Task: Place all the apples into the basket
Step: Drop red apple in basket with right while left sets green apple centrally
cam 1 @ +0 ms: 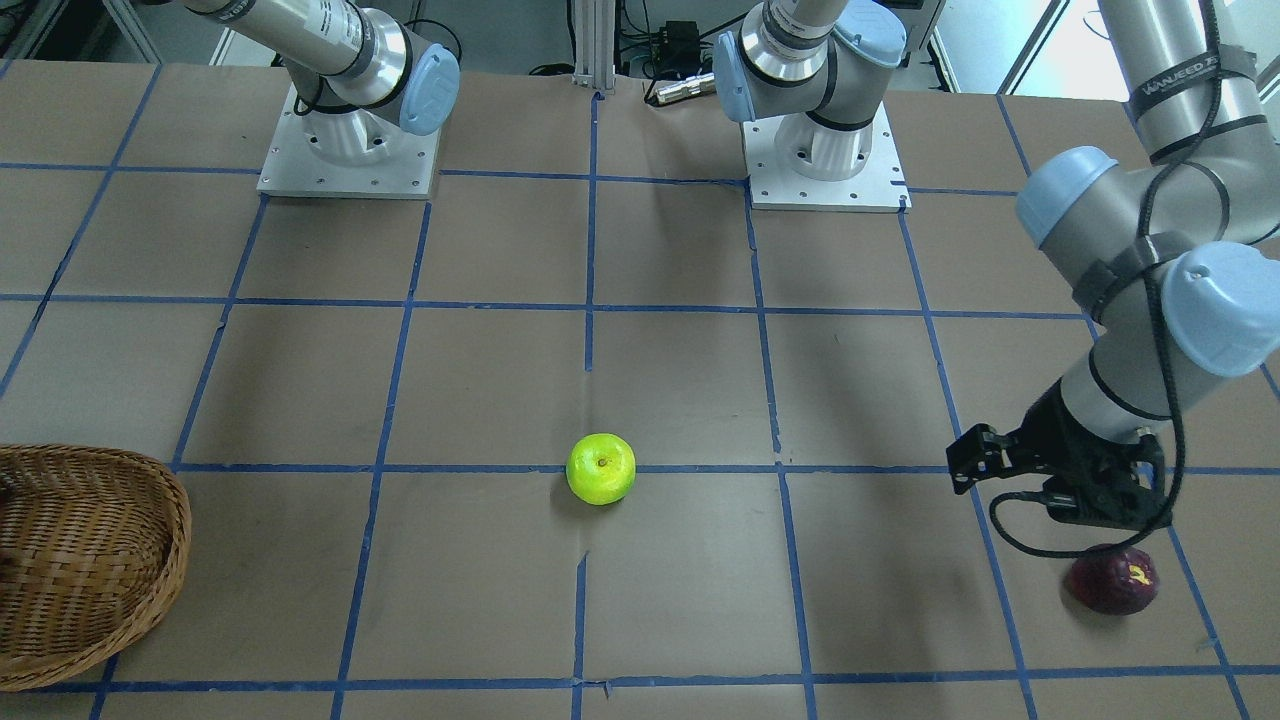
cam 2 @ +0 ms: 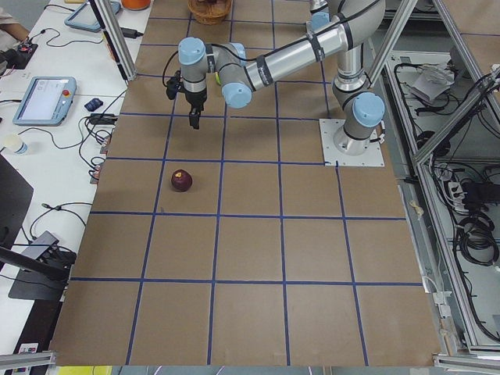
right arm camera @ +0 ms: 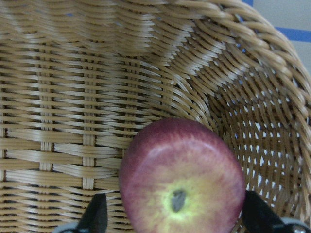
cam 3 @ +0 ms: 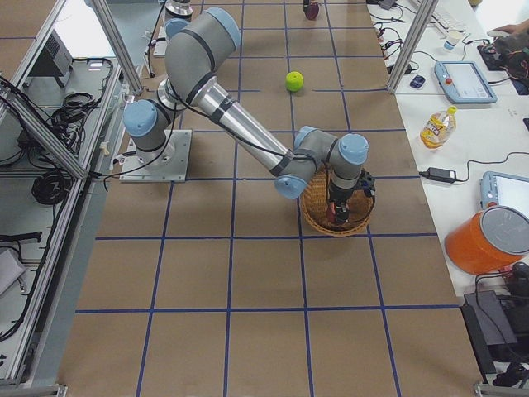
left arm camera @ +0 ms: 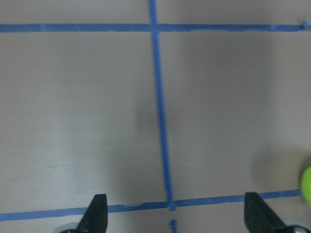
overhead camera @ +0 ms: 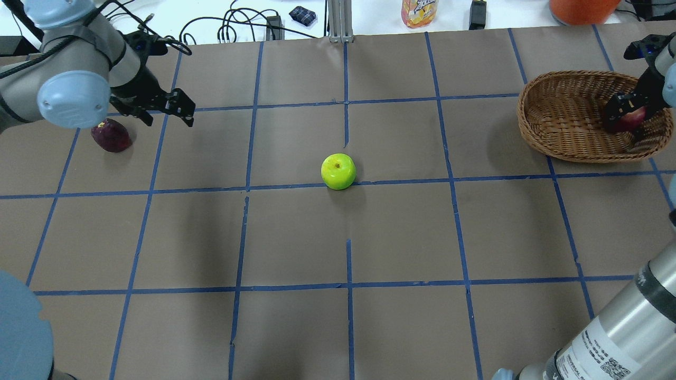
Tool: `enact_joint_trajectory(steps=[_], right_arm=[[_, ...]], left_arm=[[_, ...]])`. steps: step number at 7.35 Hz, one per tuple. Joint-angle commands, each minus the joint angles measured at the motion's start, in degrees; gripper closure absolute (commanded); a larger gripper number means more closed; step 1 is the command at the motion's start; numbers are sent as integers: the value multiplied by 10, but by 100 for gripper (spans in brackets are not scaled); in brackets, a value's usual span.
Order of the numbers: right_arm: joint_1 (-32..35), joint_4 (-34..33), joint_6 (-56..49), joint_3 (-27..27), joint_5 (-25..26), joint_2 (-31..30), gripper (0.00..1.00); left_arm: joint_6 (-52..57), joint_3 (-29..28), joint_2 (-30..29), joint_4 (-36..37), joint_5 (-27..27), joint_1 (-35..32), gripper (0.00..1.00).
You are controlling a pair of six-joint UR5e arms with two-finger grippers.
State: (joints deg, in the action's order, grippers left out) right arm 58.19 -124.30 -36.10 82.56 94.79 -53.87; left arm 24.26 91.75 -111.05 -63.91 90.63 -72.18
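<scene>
From where I stood, the right gripper (right arm camera: 177,218) was down inside the basket (overhead camera: 560,105) at the right end of the counter (overhead camera: 401,232). Its jaws were spread wide, with the red apple (right arm camera: 182,179) sitting between them on the woven floor, stem end up. That apple looked as good as delivered. The other two were out on the counter: the green apple (overhead camera: 338,171) alone at the middle, and the maroon apple (overhead camera: 111,135) far off at the left end. The left gripper (left arm camera: 177,216) hung above the counter there, jaws apart and holding nothing. What mattered, I judged, was that the maroon apple was not under those jaws. It lay to one side of them, toward the left end of the counter and to one side of the wrist too, out of the wrist camera's sight. That camera caught only bare counter, blue tape and a sliver of green at its edge. The left arm was much the nearer to the maroon apple, and a round fruit has no long axis to line up with. So the arm would need to shift the jaws back over the apple before lowering.
</scene>
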Motion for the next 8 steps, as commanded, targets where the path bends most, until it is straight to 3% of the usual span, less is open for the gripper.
enact_joint_trajectory(steps=[1, 4, 6, 8], right_arm=[[5, 43, 1, 1, 0, -31, 0], [109, 213, 94, 1, -8, -143, 0], [205, 258, 145, 9, -42, -178, 0], [307, 257, 284, 17, -81, -173, 0]], left_arm=[[90, -50, -48, 2, 38, 61, 0], [125, -143, -130, -7, 38, 75, 0], [168, -152, -173, -5, 39, 78, 0], [190, -151, -194, -2, 55, 80, 0]])
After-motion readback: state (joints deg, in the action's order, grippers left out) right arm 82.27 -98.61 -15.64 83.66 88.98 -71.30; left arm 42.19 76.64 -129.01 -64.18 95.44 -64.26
